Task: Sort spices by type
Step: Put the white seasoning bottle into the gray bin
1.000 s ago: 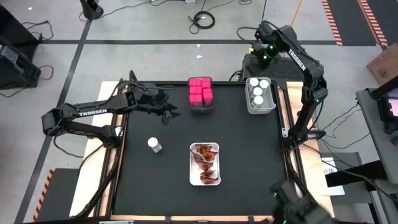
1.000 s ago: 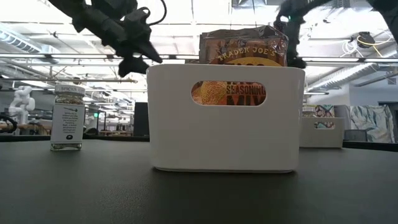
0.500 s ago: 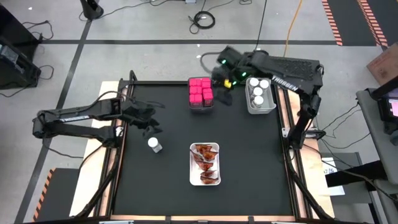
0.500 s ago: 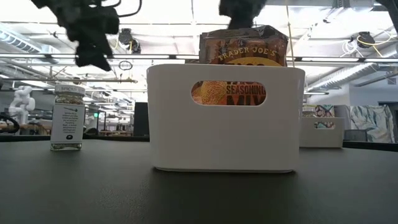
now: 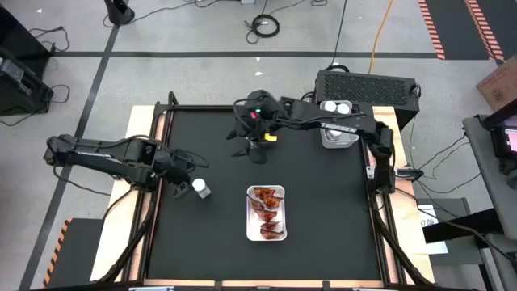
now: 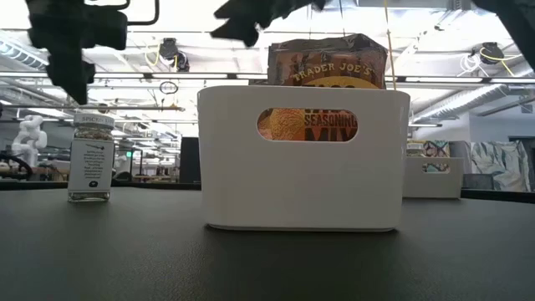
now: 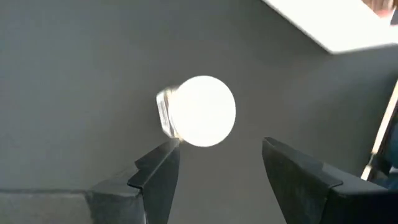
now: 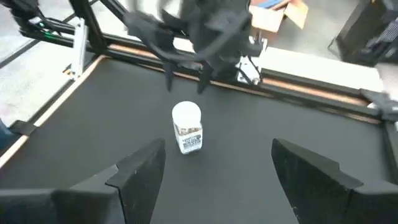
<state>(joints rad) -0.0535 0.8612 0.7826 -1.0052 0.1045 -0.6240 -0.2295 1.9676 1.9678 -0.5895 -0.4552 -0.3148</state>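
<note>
One small clear glass jar with a white cap stands upright alone on the black tabletop near its left edge. Just above it hovers the left pincer, fingers spread wide and empty. Over the back-middle of the tabletop hangs the right pincer, also wide and empty. Crinkly red-orange packets fill the white rectangular bin near the front-centre.

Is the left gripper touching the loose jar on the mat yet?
Apart. The left wrist view shows the left gripper above the jar, its white cap clear of both open fingers. In the right wrist view, dark mat shows between the left gripper's fingertips and the cap.
</note>
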